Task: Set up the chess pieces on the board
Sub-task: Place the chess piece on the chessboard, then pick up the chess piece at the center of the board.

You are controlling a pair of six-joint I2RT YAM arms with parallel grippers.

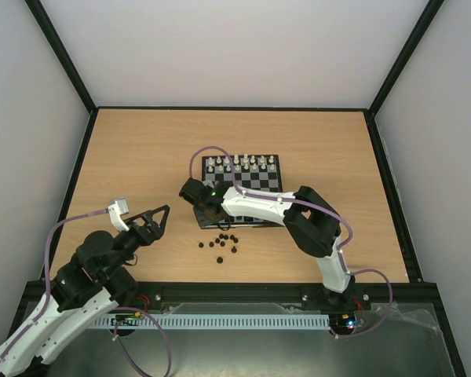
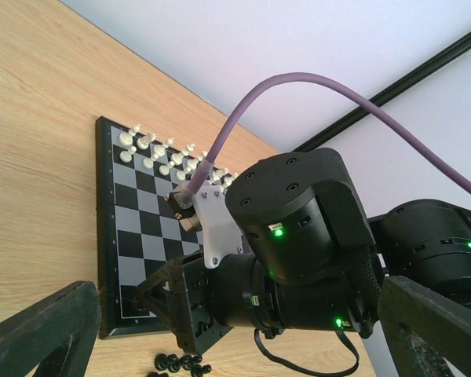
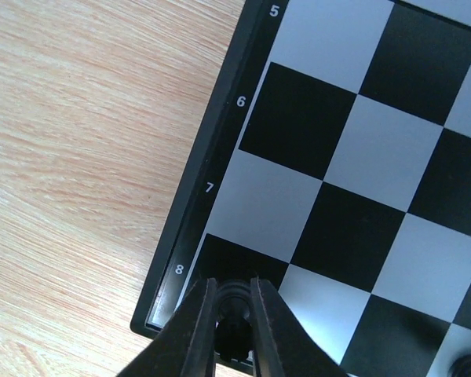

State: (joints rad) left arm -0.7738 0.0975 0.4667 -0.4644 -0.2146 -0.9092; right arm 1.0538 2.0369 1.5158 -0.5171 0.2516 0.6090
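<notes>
The board (image 1: 268, 182) lies mid-table; its near-left corner fills the right wrist view (image 3: 353, 141). My right gripper (image 1: 199, 209) is shut on a tiny black chess piece (image 3: 234, 314) and holds it just over the corner square by the number 8; its fingertips (image 3: 207, 292) grip the piece from both sides. Several loose black chess pieces (image 1: 220, 242) lie on the table in front of the board, also in the left wrist view (image 2: 180, 363). My left gripper (image 1: 162, 222) is open and empty, left of the pieces, above the table.
White pieces (image 1: 243, 163) stand in two rows at the board's far side, also in the left wrist view (image 2: 165, 153). The right arm (image 2: 298, 236) stretches across the board's near half. Another dark piece (image 3: 467, 365) shows at the right wrist view's bottom right.
</notes>
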